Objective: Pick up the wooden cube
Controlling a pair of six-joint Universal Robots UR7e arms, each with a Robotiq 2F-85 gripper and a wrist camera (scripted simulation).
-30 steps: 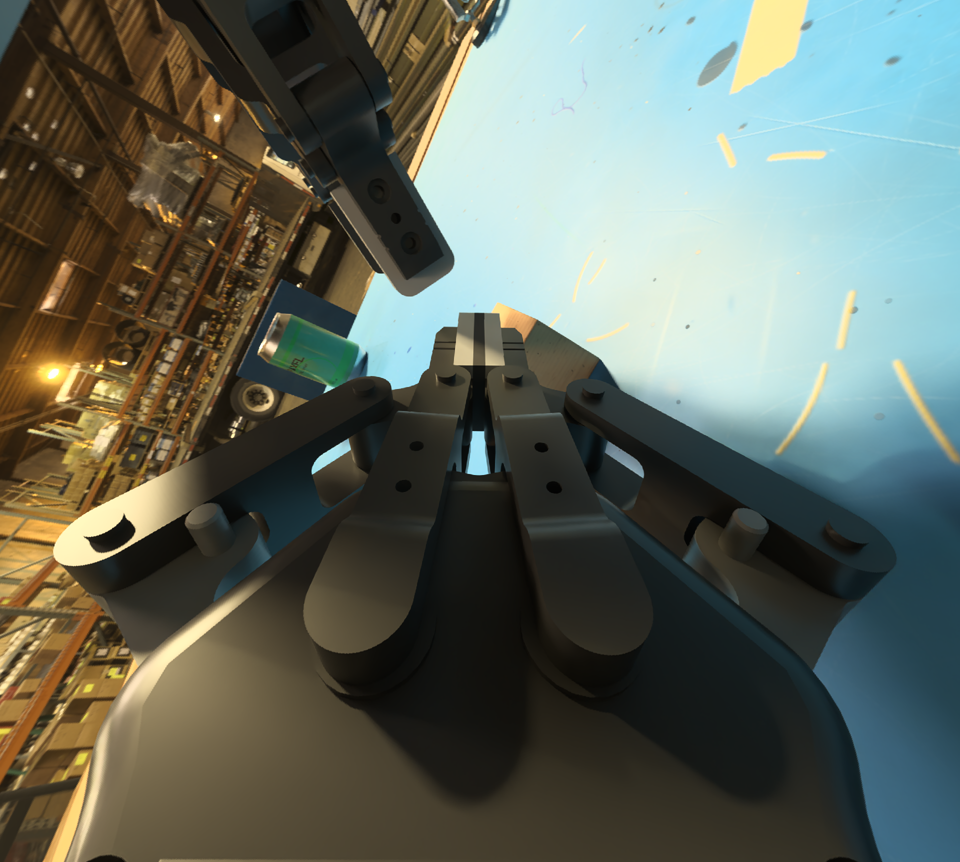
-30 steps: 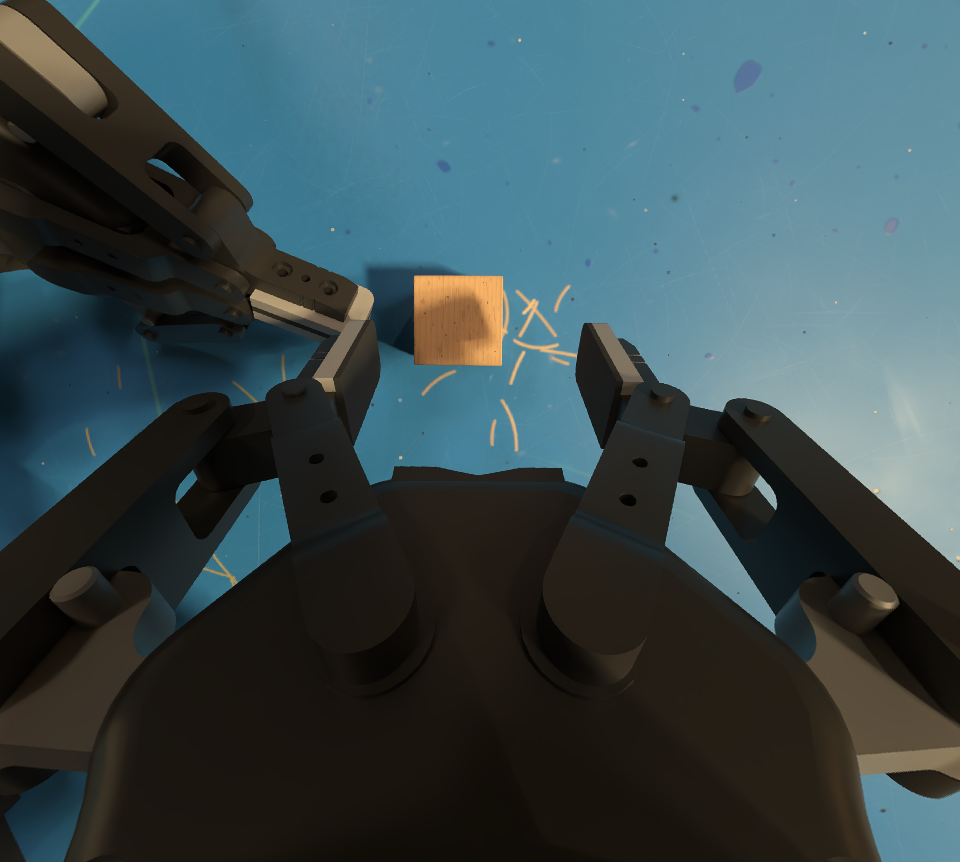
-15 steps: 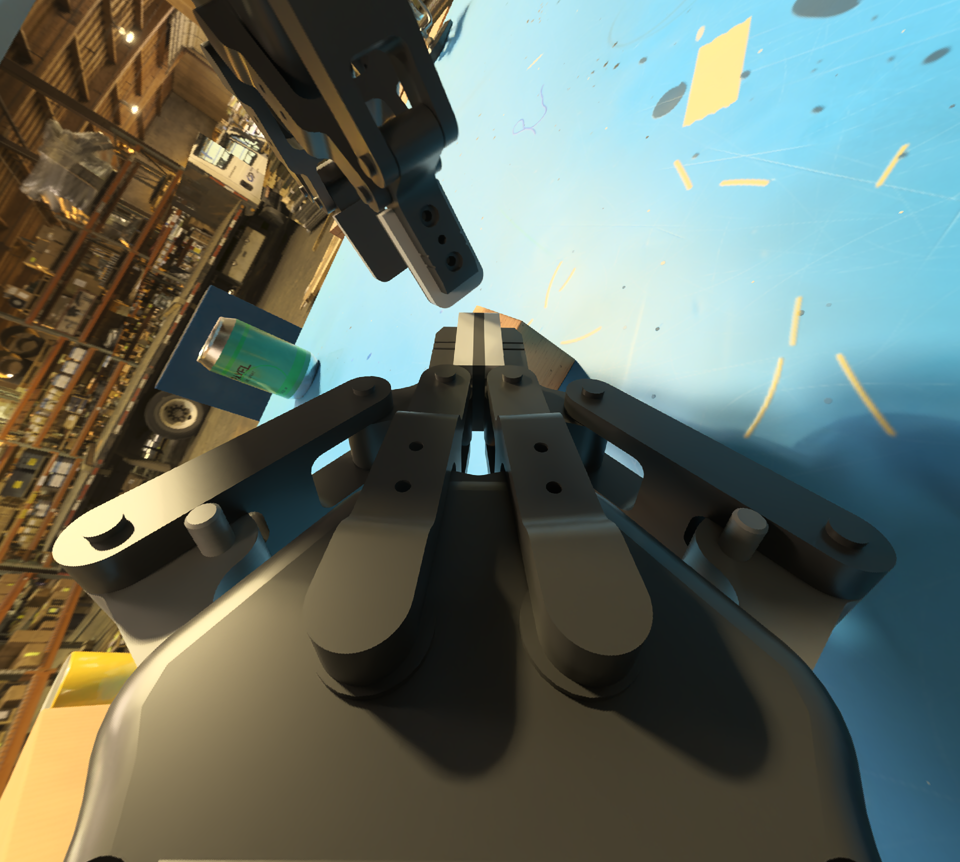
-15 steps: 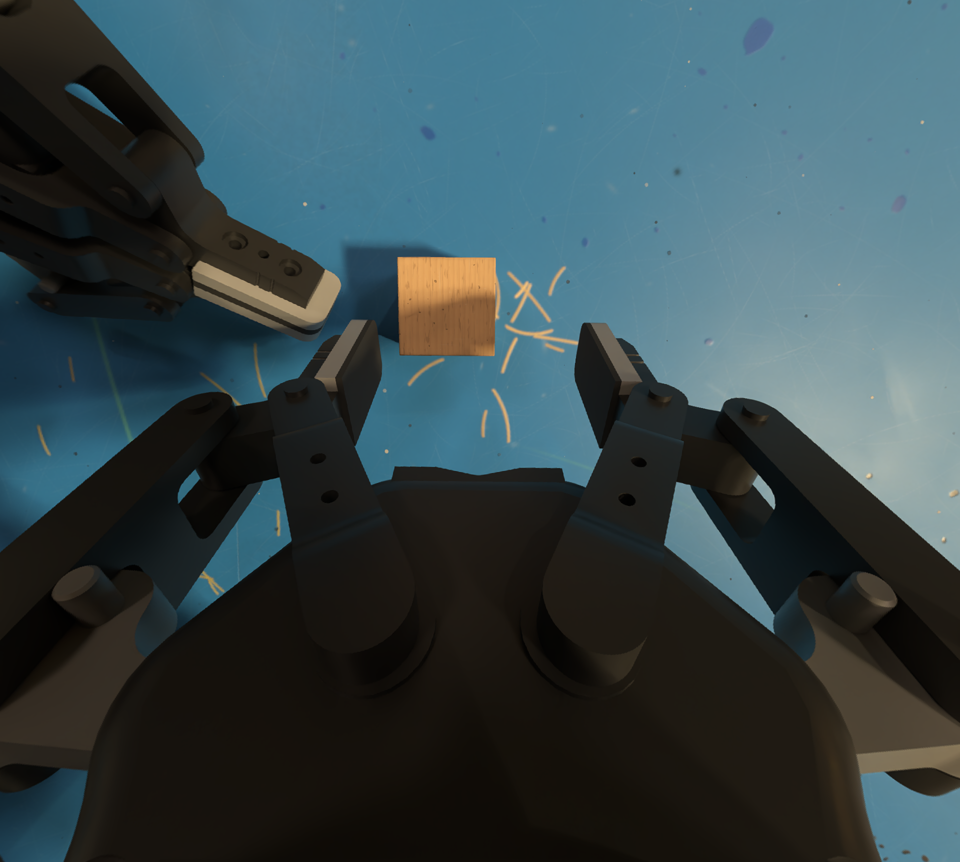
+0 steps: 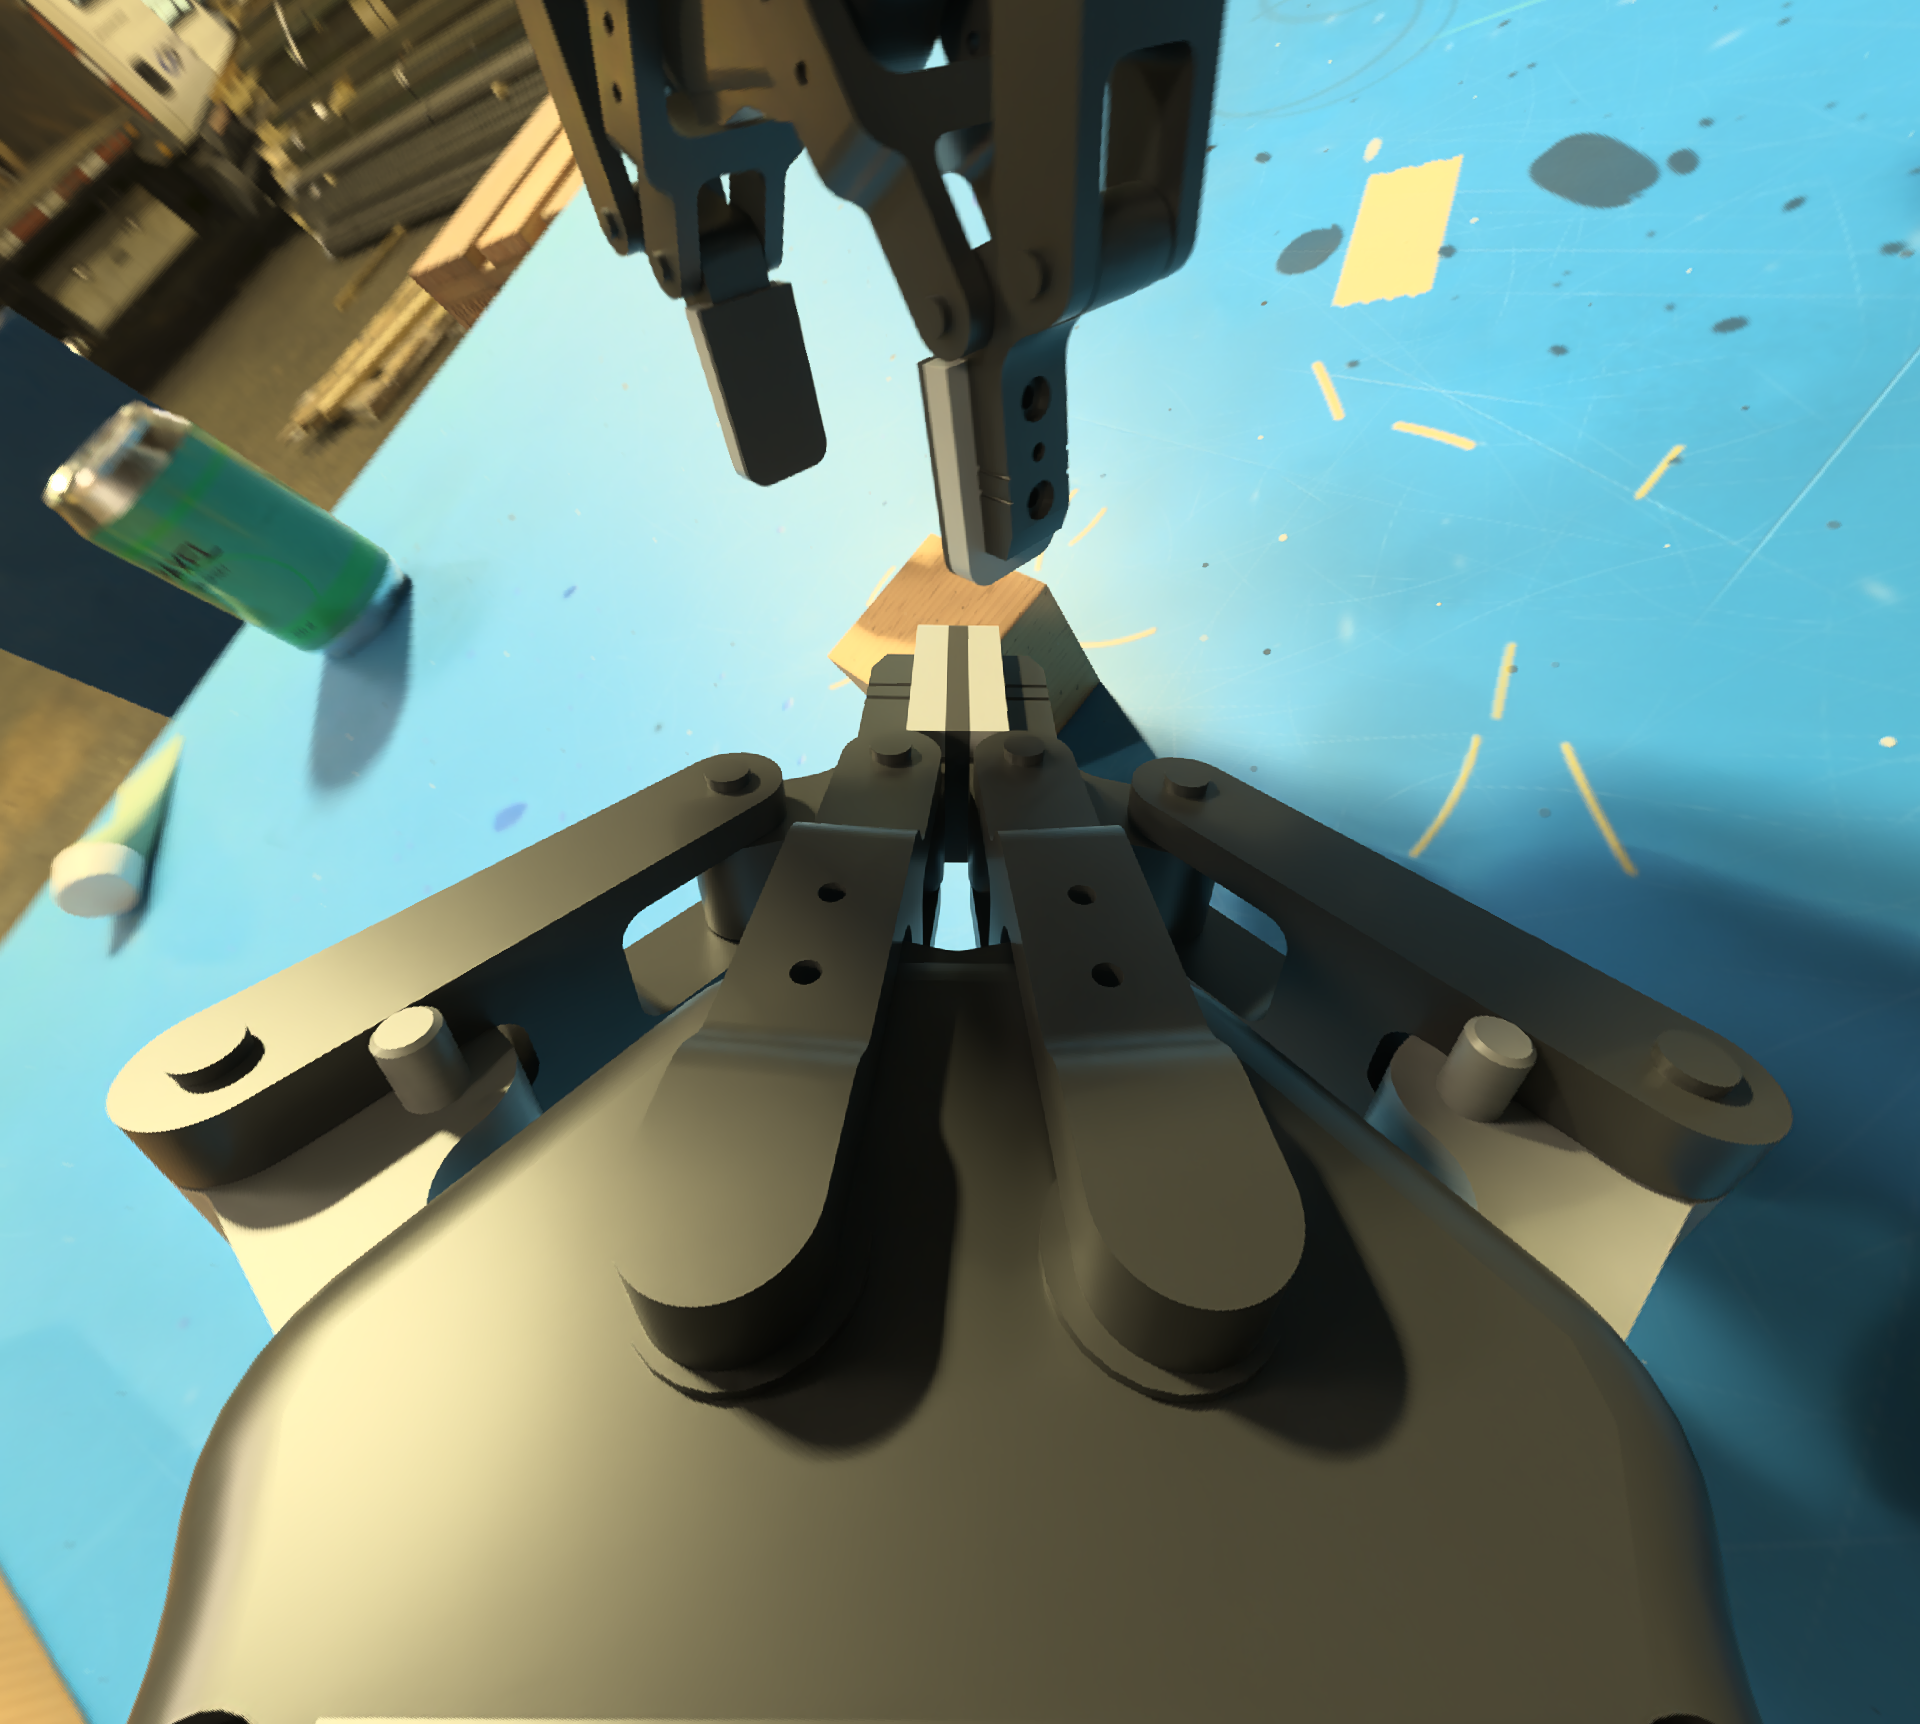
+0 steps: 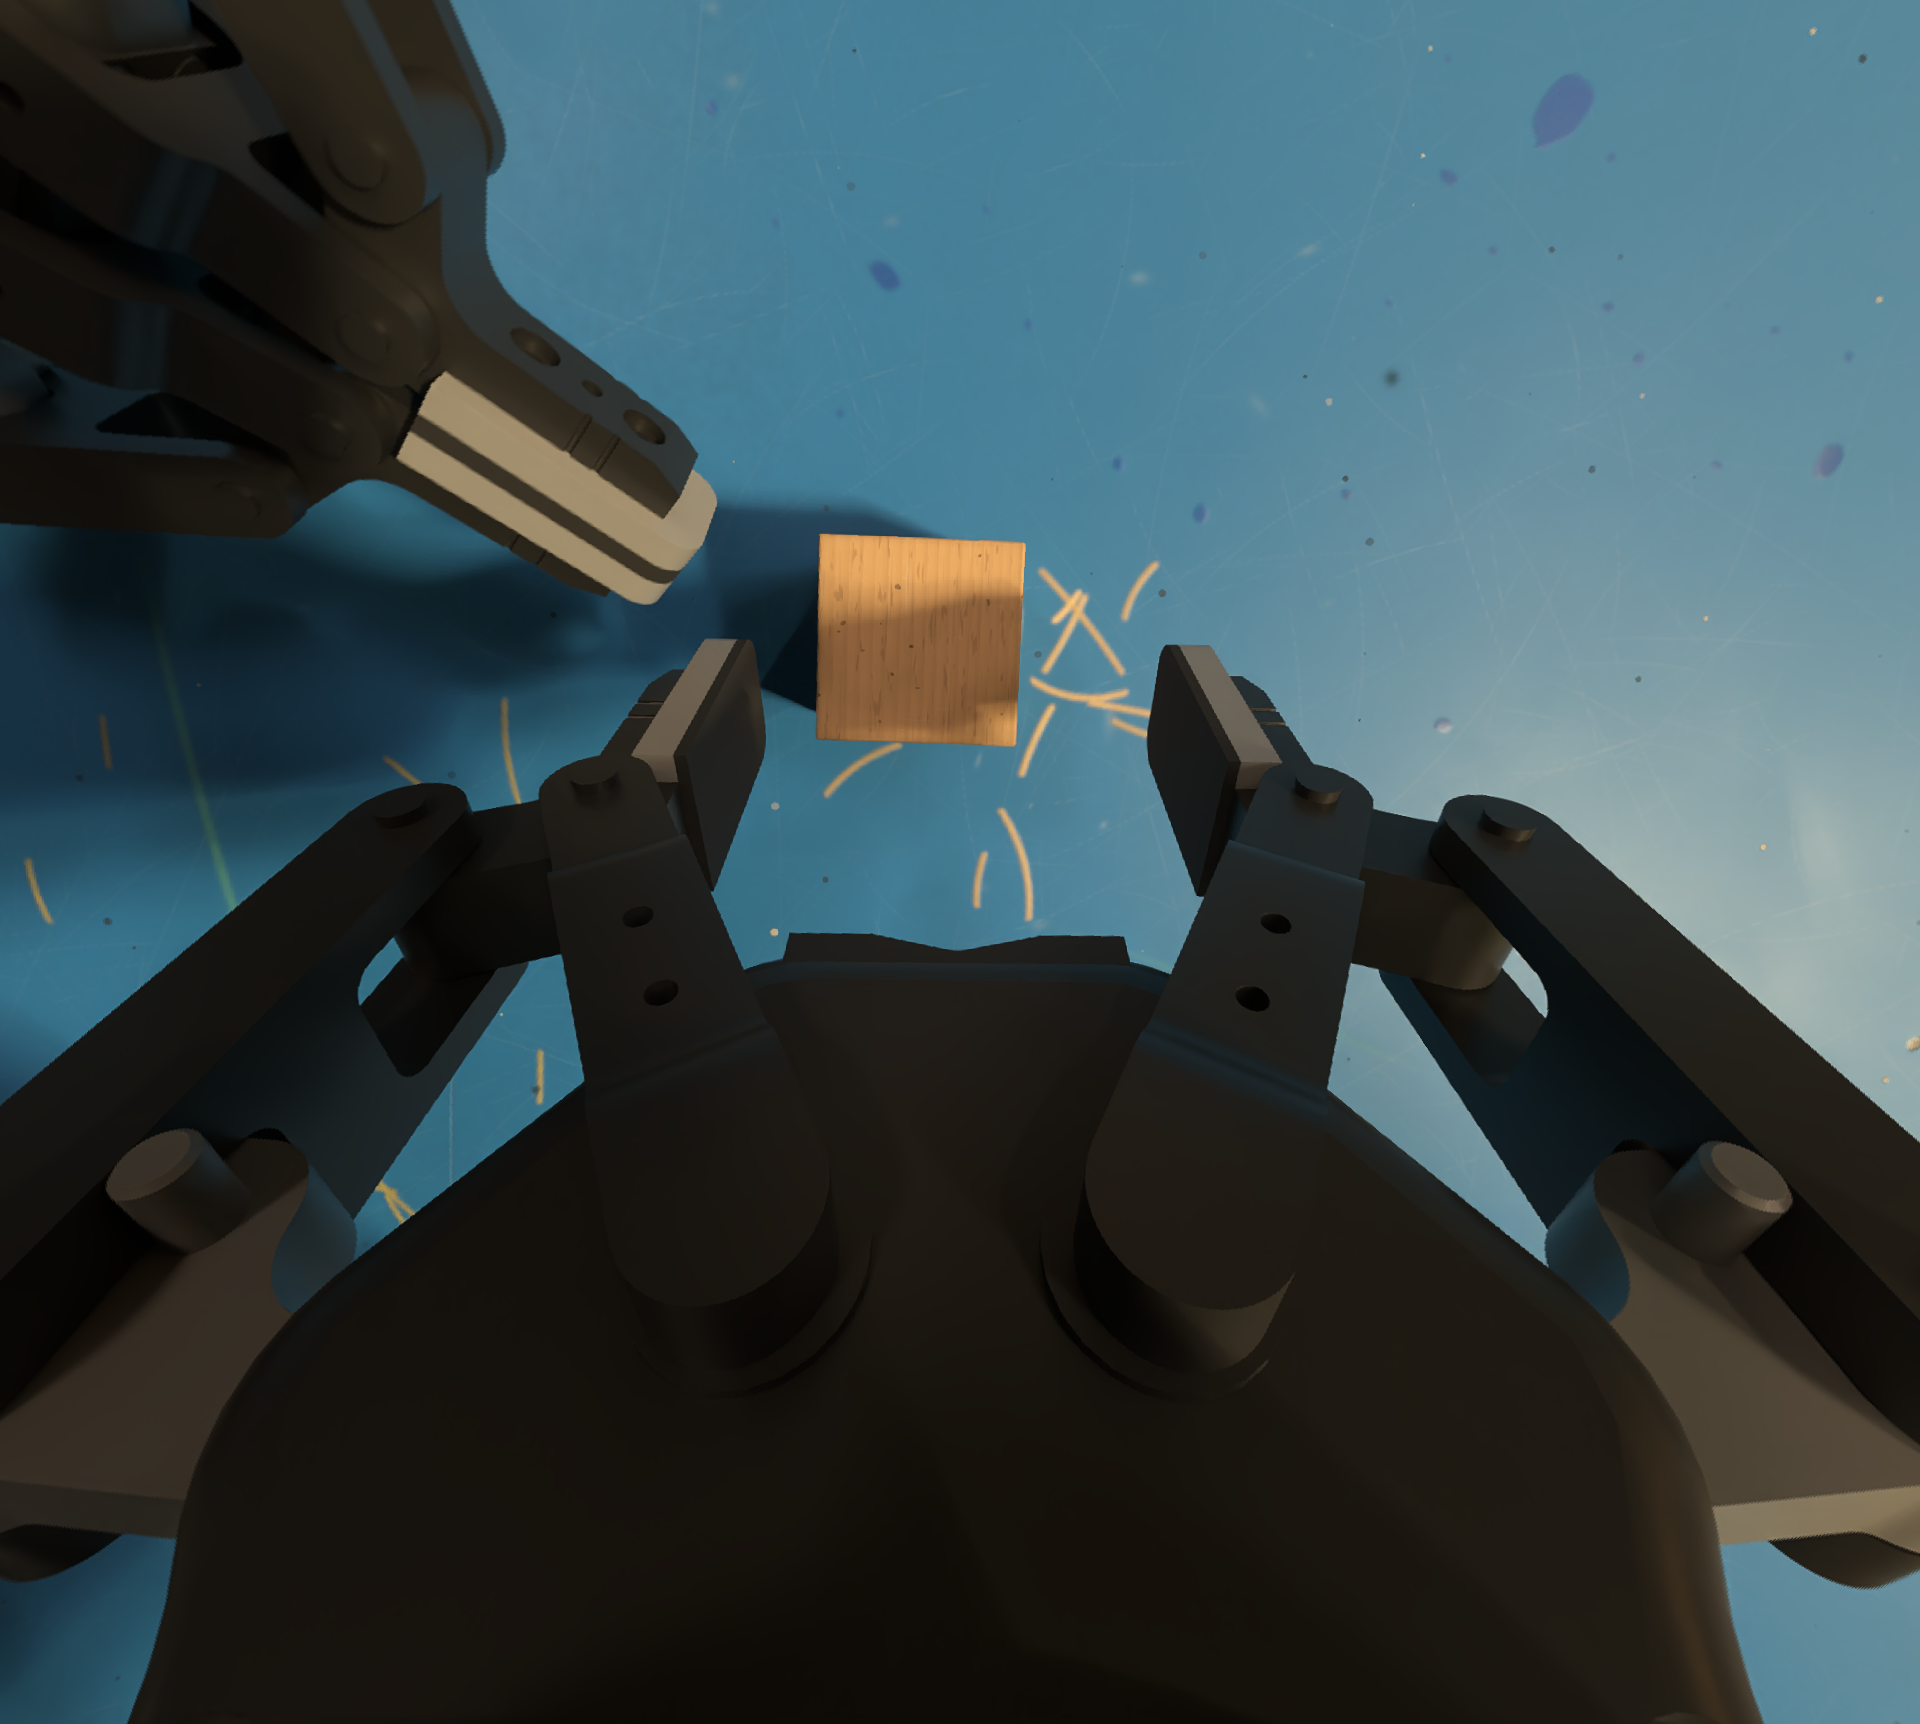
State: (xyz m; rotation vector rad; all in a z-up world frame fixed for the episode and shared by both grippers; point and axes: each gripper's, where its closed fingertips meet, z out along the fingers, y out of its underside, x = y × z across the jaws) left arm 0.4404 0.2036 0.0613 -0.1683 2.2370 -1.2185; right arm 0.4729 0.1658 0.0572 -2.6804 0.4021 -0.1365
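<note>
Cube (image 6: 920, 638) rests on blue table (image 6: 1351, 324), frame centre, ahead of right gripper (image 6: 951, 718), fingers spread, nothing held. Left gripper (image 6: 634, 531), pads pressed together and empty, sits just upper left of cube. Only the left wrist view shows green can (image 5: 223, 526) at left edge and a white-capped item (image 5: 99, 874) below it.

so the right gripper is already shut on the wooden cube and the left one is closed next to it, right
Not quite. The right gripper is open, not shut on the wooden cube: the right wrist view shows its fingers spread apart, with the cube lying on the blue table beyond them, untouched. The left gripper is indeed closed next to it.
</note>
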